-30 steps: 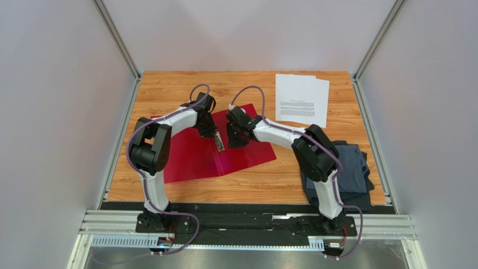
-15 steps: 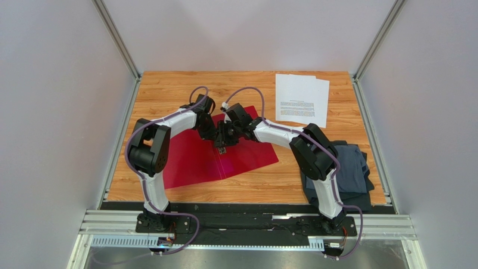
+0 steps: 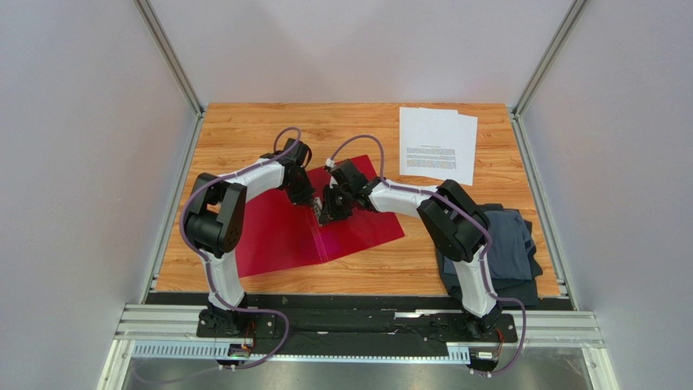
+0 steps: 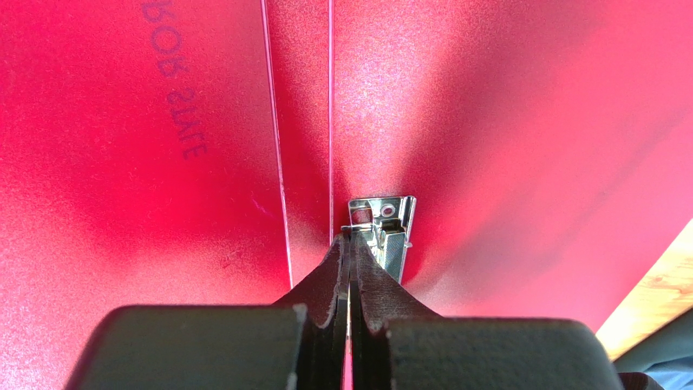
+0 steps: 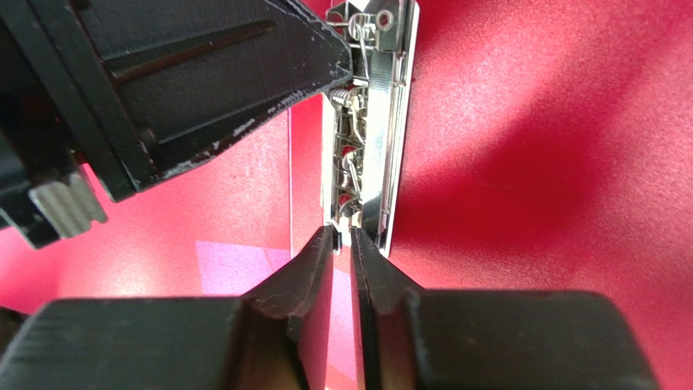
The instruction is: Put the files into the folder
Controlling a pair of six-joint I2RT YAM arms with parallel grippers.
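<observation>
Left gripper (image 4: 351,237): fingers are seen pressed flat together. The tips are set against one end of the metal clip (image 4: 389,221); whether any part of it is nipped cannot be told.

Right gripper (image 5: 342,231): fingers are held nearly together, with only a narrow slit between them. The tips are placed at the opposite end of the clip. Whether that end is pinched cannot be told.

Clip: a bright steel strip with small springs and a rivet hole is seen. It is fixed just beside the spine crease on the inside of the folder (image 3: 276,236).

Folder: it is laid open and flat, with both leaves spread. The plastic is glossy red, and strong highlights are noted across it. Two thin parallel fold lines are seen down its middle. Faint dark lettering, reversed, is seen through one leaf in the left wrist view.

Files (image 3: 437,145): two white sheets are laid beyond the folder's far right corner, well apart from it. They are overlapped and slightly offset, and a block of small black print is carried on the top one. Neither sheet is in the folder.

Dark grey-blue cloth (image 3: 508,236): it is found folded to the right of the folder, not touching it.

Wooden table (image 3: 244,130): it is exposed on all sides of the folder.
</observation>
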